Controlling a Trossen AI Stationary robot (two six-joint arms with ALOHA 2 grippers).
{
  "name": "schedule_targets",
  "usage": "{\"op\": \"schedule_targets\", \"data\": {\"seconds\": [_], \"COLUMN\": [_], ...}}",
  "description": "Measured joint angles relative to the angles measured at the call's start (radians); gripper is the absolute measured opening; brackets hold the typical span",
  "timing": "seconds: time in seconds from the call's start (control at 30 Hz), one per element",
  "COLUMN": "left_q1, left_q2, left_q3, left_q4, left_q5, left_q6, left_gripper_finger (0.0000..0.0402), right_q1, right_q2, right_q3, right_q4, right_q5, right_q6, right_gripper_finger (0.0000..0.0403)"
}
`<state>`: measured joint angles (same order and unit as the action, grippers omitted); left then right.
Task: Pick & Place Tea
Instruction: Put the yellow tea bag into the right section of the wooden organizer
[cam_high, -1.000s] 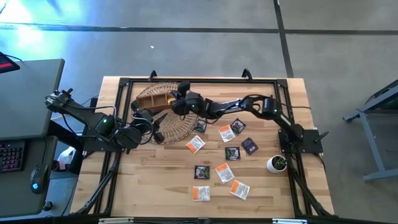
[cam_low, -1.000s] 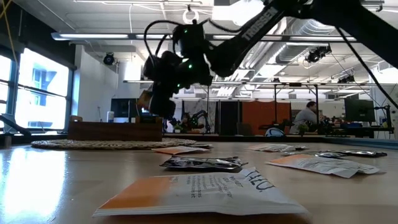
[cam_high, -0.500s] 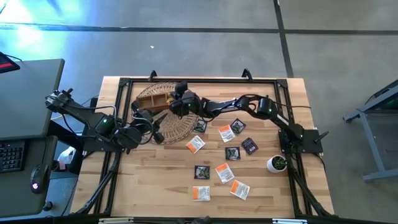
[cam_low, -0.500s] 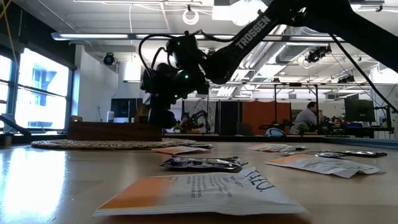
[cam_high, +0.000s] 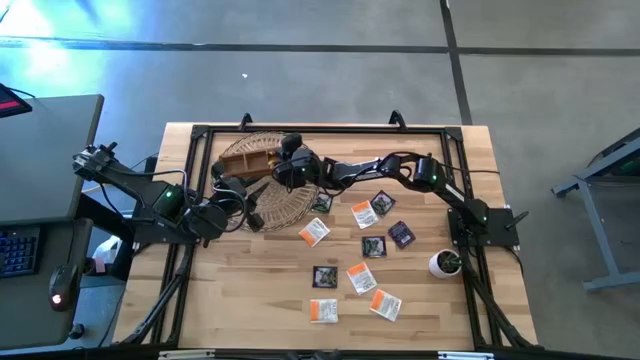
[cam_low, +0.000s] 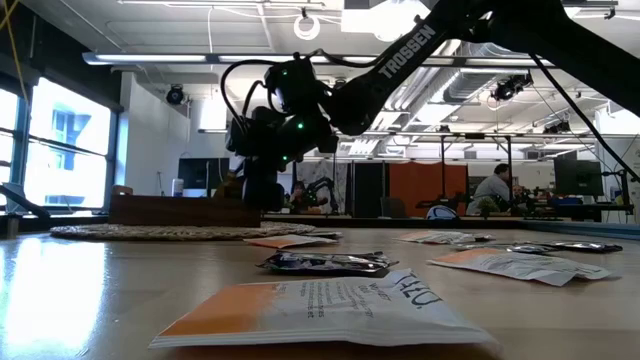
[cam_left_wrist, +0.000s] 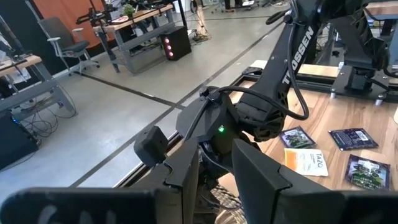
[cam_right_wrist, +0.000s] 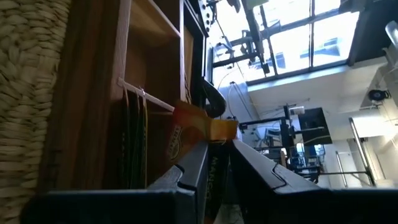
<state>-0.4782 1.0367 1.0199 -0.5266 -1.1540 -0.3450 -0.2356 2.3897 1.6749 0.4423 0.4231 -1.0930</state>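
Right pincer (cam_right_wrist: 214, 163) is releasing an orange-printed flat sachet (cam_right_wrist: 200, 127), partly hiding it, over the brown wooden divided box (cam_high: 247, 157); left pincer (cam_high: 253, 215) state is indiscernible.

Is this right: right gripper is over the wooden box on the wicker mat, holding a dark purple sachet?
Not quite. The right gripper is at the wooden box on the wicker mat, but the sachet it is releasing is orange, not dark purple. The right wrist view shows it between the opening fingers.

2 black arms (cam_high: 380, 168), white TROSSEN lettering, green lights.
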Motion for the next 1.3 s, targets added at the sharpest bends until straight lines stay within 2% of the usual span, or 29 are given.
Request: {"op": "schedule_targets", "data": {"seconds": [0.13,0.5,0.67,0.97,1.13,1.3], "left_q1": [0.000,0.000,0.000,0.000,0.000,0.000], "left_q2": [0.000,0.000,0.000,0.000,0.000,0.000], "left_q3": [0.000,0.000,0.000,0.000,0.000,0.000], "left_q4": [-0.001,-0.022,-0.023,-0.022,-0.022,-0.022], "left_q5": [0.001,0.002,0.003,0.003,0.003,0.003], "left_q6": [0.000,-0.001,-0.001,-0.001,-0.001,-0.001], "left_gripper_finger": [0.0097,0.0097,0.0097,0.0097,0.0097,0.0097], "right_q1": [0.002,0.016,0.020,0.003,-0.013,-0.013], "right_q2": [-0.008,-0.012,-0.013,-0.013,-0.018,-0.035], "right_q3": [0.000,0.000,0.000,0.000,0.000,0.000], "right_q4": [-0.004,-0.012,-0.042,-0.170,-0.176,-0.180], "right_q5": [0.004,0.101,0.122,-0.012,-0.012,-0.022], "right_q6": [0.044,0.045,0.045,0.194,0.243,0.248], "right_gripper_finger": [0.0072,0.0110,0.0114,0.0114,0.0085,0.0014]}}
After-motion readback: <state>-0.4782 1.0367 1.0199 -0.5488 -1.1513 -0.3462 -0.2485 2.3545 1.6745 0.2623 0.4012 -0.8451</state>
